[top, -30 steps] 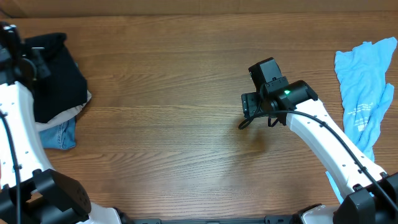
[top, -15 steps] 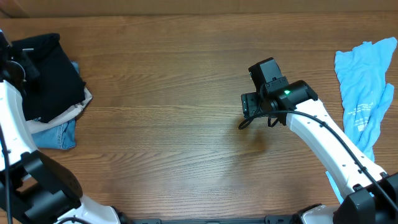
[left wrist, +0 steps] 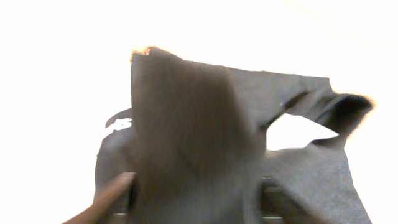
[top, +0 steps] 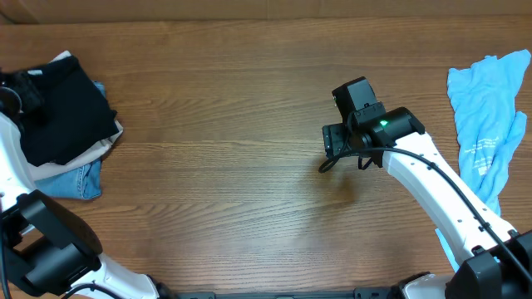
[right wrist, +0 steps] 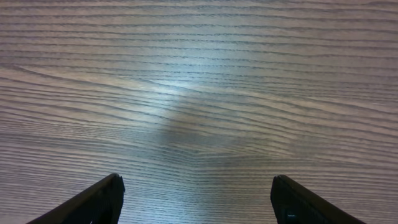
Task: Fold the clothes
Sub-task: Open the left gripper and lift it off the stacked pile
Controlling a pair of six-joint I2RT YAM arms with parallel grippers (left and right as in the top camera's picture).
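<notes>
The clothes, a black T-shirt [top: 66, 112], lie bunched on a pile at the table's far left. My left gripper [top: 23, 90] is at the shirt's left edge. In the left wrist view its jaws [left wrist: 194, 196] stand open and blurred. Black fabric [left wrist: 205, 143] fills the space in front of and between the fingers [left wrist: 115, 194], and I cannot tell whether it touches them. My right gripper [top: 331, 145] hovers right of the table's middle, far from the shirt. In the right wrist view it is open [right wrist: 196, 183] over bare wood, with nothing between its fingers.
Under the black shirt lie a beige garment [top: 104, 147] and a blue denim piece [top: 81, 178]. A light blue garment [top: 486, 116] is crumpled at the right edge. The wooden table [top: 224, 166] spans the view.
My left gripper has gone from shut to open and drawn back to the left. The black shirt has dropped and settled wider on the pile. The right arm has not moved.
</notes>
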